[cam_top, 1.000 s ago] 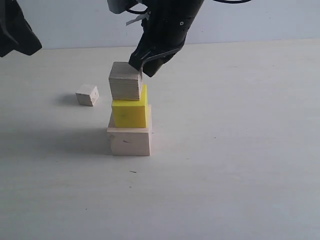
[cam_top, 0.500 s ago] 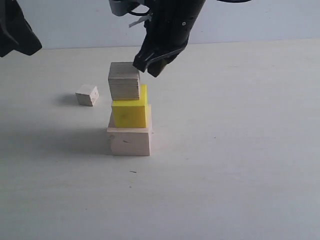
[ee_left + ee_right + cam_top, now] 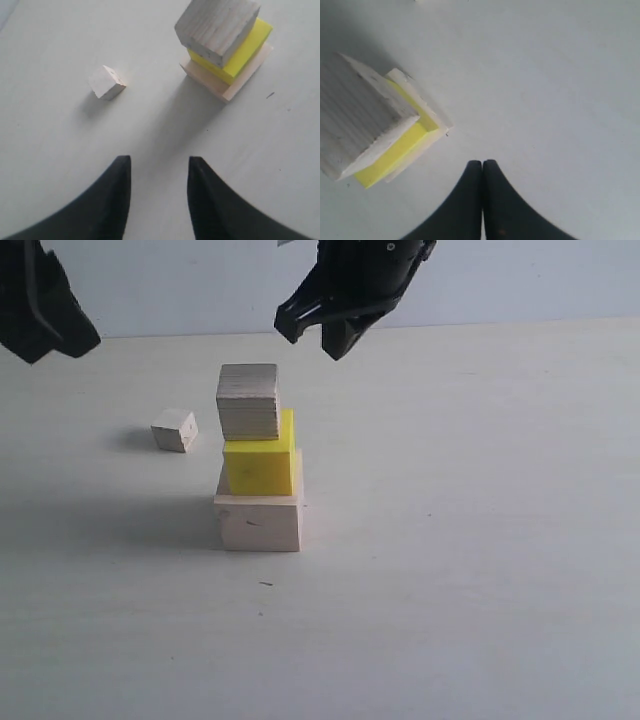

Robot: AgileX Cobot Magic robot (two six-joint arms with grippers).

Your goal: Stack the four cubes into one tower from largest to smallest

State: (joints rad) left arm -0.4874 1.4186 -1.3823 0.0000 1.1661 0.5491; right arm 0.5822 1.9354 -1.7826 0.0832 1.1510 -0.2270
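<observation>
exterior view: the tower (image 3: 256,470) stands three high near the middle of the counter (image 3: 470,540): the large wood cube (image 3: 258,523) as base, the yellow cube (image 3: 260,466) on it, the medium wood cube (image 3: 248,401) on top. the medium cube sits off-centre, its left face slightly past the yellow one's edge, so the cap will want a gentle, centred landing. the small wood cube (image 3: 174,430) lies alone on the counter to the left of the tower, apart from it. the right tool (image 3: 320,328) hangs above and to the right of the tower, touching nothing, clear of the column. the left tool (image 3: 45,310) waits high at the left edge, on the small cube's side, which makes it the likely arm for the last pick.

left wrist view: the left tool (image 3: 157,167) has its fingers parted and empty, aimed at bare counter, with the small wood cube (image 3: 106,82) ahead and the tower (image 3: 225,45) further off.

right wrist view: the right tool (image 3: 482,167) is clenched, fingers pressed together with nothing between them, the tower (image 3: 380,130) off to one side below.
</observation>
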